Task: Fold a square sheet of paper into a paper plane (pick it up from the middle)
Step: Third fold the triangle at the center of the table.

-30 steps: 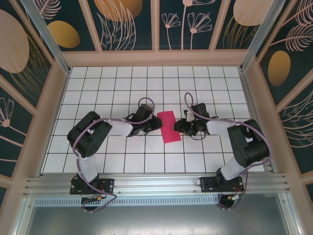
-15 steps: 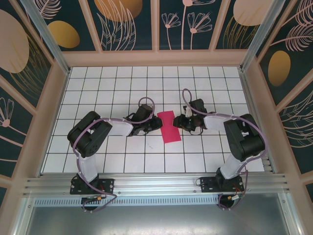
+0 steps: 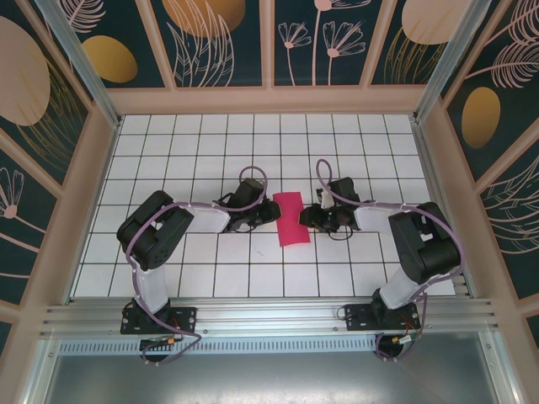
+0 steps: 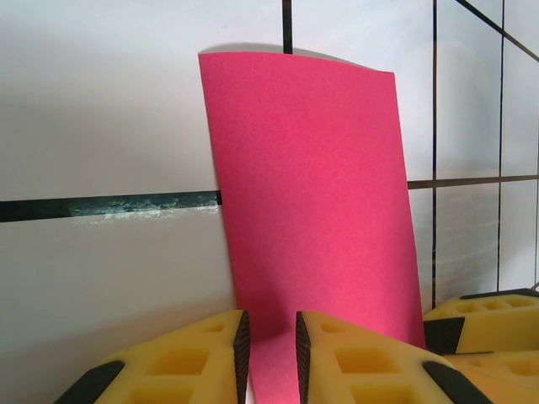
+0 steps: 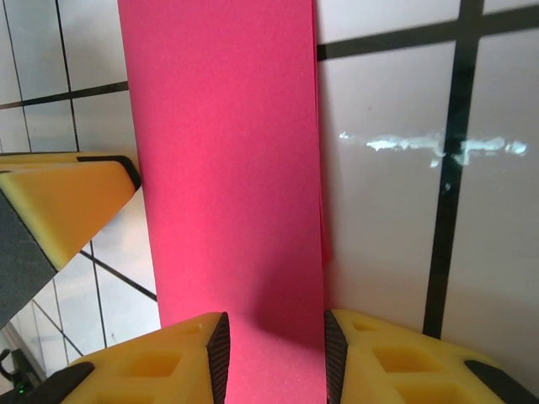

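**Mid-tabletop (image 3: pixel 168 151): pink paper (image 3: pixel 291 218) parked between both pincers**

Right around the middle of the white-grid tabletop, the paper is folded down to a narrow pink rectangle. It's lying flat, long sides running from the far edge toward the near edge with a slight tilt.

The left pincer (image 3: pixel 272 214) is low at the paper's left long side and the right pincer (image 3: pixel 308 217) is at its right long side, so they face each other across it.

Left wrist cam: the yellow fingers (image 4: pixel 202 358) are only a sliver apart, and the paper runs straight into that gap, so they're not squeezed shut as far as I can see. More yellow fingers peek in at the lower right there, just beside the paper.

Right wrist cam: these jaws stand noticeably wider apart, with the pink strip lying across the gap between them. Another yellow finger shows at the strip's other side.

Whether any of the pads actually touch the paper, I can't tell.
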You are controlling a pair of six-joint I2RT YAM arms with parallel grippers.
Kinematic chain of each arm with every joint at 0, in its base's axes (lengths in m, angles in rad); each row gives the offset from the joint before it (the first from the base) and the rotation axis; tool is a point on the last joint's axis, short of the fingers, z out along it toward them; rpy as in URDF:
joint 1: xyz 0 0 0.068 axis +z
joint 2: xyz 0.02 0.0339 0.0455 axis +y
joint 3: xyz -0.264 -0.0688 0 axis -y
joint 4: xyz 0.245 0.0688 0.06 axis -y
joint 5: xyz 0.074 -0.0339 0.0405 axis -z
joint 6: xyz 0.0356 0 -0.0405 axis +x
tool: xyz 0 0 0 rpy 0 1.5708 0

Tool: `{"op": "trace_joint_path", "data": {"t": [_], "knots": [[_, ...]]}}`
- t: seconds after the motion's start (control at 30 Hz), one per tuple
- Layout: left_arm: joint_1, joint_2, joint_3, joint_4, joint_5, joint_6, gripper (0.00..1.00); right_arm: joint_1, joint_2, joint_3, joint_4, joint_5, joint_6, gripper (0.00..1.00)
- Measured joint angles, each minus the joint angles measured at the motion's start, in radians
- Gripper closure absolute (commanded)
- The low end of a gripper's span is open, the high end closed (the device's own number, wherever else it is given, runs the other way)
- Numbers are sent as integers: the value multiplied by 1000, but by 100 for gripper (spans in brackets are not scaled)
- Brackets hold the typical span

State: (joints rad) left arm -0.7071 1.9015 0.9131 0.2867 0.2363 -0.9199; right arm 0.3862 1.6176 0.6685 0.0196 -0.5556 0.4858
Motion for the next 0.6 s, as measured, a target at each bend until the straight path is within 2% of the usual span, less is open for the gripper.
{"op": "trace_joint_path", "data": {"t": [0.27,0.37,0.47,0.6], "knots": [[0,0,0,0,0,0,75,-7,-27,-30,10,-32,41,70],[0,0,0,0,2,3,75,-14,-28,-30,18,-43,51,76],[0,0,0,-2,2,11,75,-18,-28,-30,23,-48,55,90],[0,-12,-6,-8,-7,23,72,-20,-28,-30,23,-55,53,98]]}}
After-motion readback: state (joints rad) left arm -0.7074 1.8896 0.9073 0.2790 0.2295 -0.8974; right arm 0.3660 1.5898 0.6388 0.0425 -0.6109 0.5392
